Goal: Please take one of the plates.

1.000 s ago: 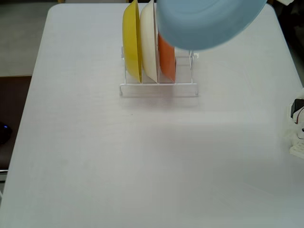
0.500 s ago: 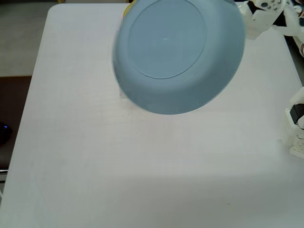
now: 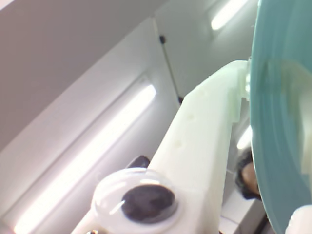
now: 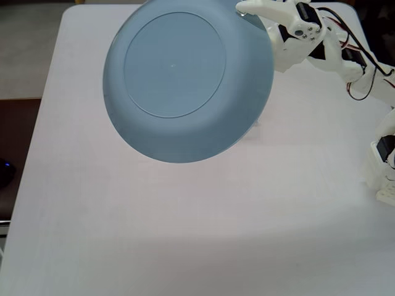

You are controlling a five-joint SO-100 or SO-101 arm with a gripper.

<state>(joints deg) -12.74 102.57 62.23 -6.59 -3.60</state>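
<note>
Gripping the rim of the plate (image 4: 185,80), the claw (image 4: 247,12) sits at the plate's upper right edge in the fixed view, its white fingers closed onto the lip so that the plate hangs off it, clear of the worktop (image 4: 185,234). In the wrist view the claw (image 3: 273,146) shows one broad white finger (image 3: 204,141) running up to the plate's edge (image 3: 278,97), with a second white tip just visible at the lower right corner on the plate's other side; the gap between them is taken up by the rim alone.

Held this way, the plate is tilted with its underside turned to the fixed camera: a matte blue-grey disc with a flat circular base ring in its middle. It reaches left and down from the claw and fills the upper centre of that view, hiding whatever stands on the worktop behind it.

Behind the claw, the white arm (image 4: 321,46) stretches to the right, with black servo faces and thin red and black wires along it, down toward the base at the right edge of the worktop. No lettering or brand mark can be read on plate, claw or arm.
</note>
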